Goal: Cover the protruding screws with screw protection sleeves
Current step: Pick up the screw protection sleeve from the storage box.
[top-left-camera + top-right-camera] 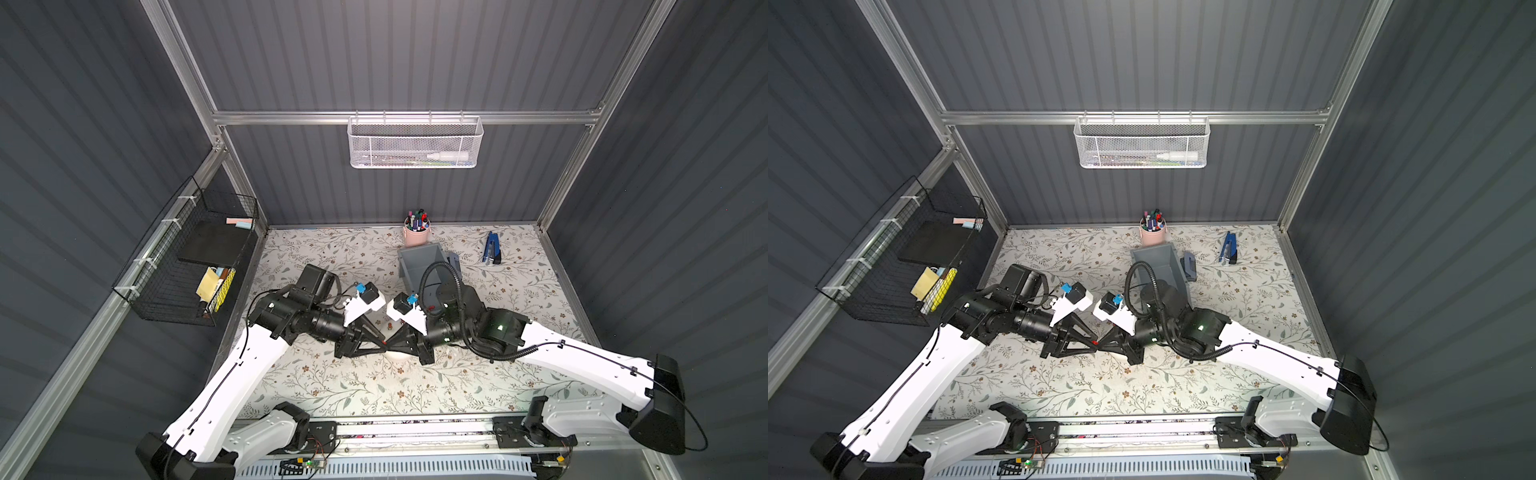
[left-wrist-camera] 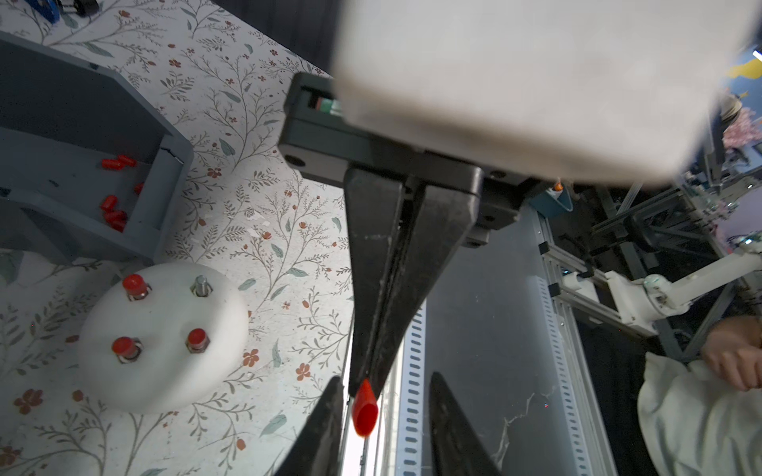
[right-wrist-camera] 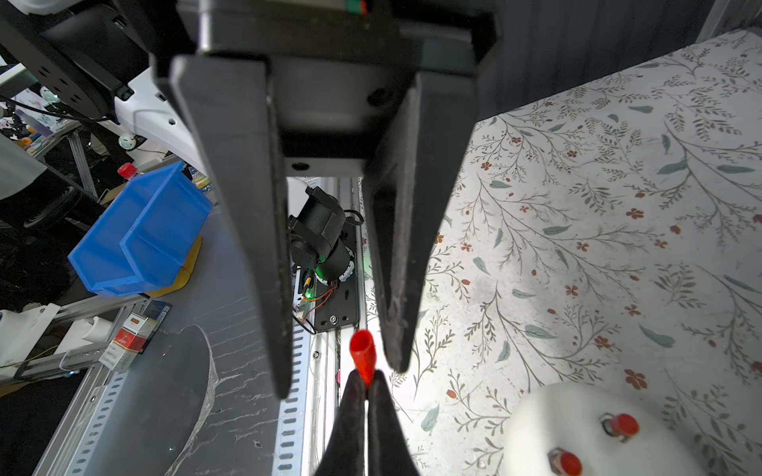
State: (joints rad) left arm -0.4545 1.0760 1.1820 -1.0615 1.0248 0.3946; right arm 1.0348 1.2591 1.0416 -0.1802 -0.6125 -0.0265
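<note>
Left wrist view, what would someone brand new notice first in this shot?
First comes the red sleeve, pinched at the tip of the shut right gripper and hanging in mid-air between the open fingers of the left gripper. Close by stands the white dome, with three red-capped screws and one bare screw.

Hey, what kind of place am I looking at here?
Most likely a robotics lab work cell: a left arm and right arm at a floral table, boxed in by grey panels on aluminium framing.
</note>
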